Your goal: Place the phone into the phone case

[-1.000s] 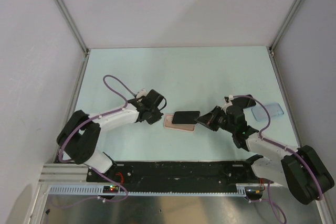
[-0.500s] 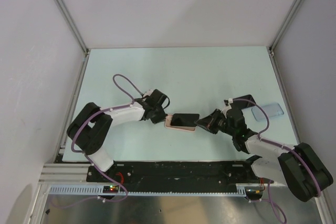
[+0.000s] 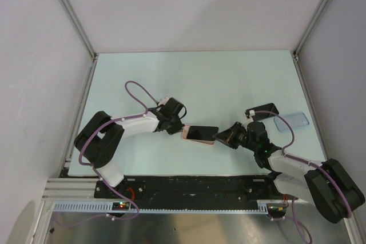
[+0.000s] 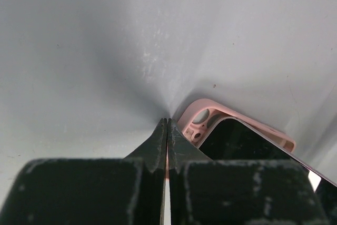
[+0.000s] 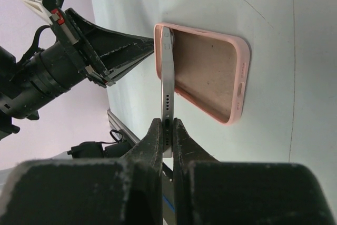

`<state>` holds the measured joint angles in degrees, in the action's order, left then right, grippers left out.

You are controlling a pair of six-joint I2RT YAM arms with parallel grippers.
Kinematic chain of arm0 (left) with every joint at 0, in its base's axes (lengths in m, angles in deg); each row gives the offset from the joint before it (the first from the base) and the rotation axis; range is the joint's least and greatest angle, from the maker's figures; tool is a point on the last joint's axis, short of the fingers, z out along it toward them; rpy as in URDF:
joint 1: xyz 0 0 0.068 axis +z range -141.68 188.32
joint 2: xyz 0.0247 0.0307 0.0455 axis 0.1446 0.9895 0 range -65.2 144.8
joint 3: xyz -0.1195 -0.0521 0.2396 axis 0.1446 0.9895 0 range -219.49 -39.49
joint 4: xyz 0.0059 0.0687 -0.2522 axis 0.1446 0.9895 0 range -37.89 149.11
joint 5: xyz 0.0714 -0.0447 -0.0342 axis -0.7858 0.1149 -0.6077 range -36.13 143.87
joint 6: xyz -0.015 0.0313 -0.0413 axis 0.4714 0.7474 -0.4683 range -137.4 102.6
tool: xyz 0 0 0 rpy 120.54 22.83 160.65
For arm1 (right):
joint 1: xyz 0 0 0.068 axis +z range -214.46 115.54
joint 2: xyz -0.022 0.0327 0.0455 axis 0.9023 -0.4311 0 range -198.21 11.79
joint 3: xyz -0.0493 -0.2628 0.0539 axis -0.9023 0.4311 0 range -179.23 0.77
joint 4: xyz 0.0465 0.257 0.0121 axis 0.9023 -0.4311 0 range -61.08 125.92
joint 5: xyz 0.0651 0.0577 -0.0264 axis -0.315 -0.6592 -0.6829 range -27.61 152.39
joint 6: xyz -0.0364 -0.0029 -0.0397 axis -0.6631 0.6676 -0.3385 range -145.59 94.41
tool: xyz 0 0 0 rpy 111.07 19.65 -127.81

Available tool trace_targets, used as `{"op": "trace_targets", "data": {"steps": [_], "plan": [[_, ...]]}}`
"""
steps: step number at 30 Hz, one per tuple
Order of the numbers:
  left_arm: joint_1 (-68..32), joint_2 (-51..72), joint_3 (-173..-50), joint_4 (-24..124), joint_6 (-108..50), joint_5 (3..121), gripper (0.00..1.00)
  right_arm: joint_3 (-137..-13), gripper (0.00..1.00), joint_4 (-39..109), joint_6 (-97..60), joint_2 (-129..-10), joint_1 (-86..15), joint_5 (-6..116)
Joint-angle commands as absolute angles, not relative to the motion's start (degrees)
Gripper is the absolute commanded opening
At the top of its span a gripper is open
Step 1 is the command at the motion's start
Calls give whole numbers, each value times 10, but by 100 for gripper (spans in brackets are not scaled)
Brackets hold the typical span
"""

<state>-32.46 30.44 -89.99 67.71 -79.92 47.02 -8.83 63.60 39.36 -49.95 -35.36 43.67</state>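
– Showing what, top view?
– Phone (image 3: 203, 134) at mid-tabletop (image 3: 229, 78), dark screen up, lying over a pink case (image 3: 185, 134). Long axis runs L–R, from one arm's fingers to the other's. Only the case's L end and a strip of its near edge show from under it.

– Which end points where?
– Port end, w/ its row of small holes, faces the R arm. The case's camera-cutout corner (image 4: 202, 120) faces the L arm.

– Seated flat in the case?
– No. R wrist view: phone (image 5: 166, 72) seen edge-on, far end meeting the case (image 5: 210, 72) rim. The rest is angled off the case, so the case's inner face is exposed.

– R fingers?
– R fingers (image 5: 154, 143) pinch the phone's port end across its thickness, one finger on each face.

– L fingers?
– L fingers (image 4: 155, 148) pressed together, nothing between them. Tips sit low at the tabletop, just beside the cutout corner; contact w/ the case can't be told. Cf. R wrist view, where the L fingers (image 5: 131, 46) point at that same end.

– Other items?
– Dark handset (image 3: 265, 110) and clear case (image 3: 291, 121), near each other at the R side beyond the R arm, well apart from the pink case.
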Motion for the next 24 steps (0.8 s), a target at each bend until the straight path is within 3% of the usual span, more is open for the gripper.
{"op": "trace_targets", "data": {"steps": [1,24], "plan": [[-337,320,-909,666,-804,487,0,-85,0,663,402,-522,-343,449],[-344,317,-910,659,-798,502,0,-121,0,700,365,-676,-301,495]]}}
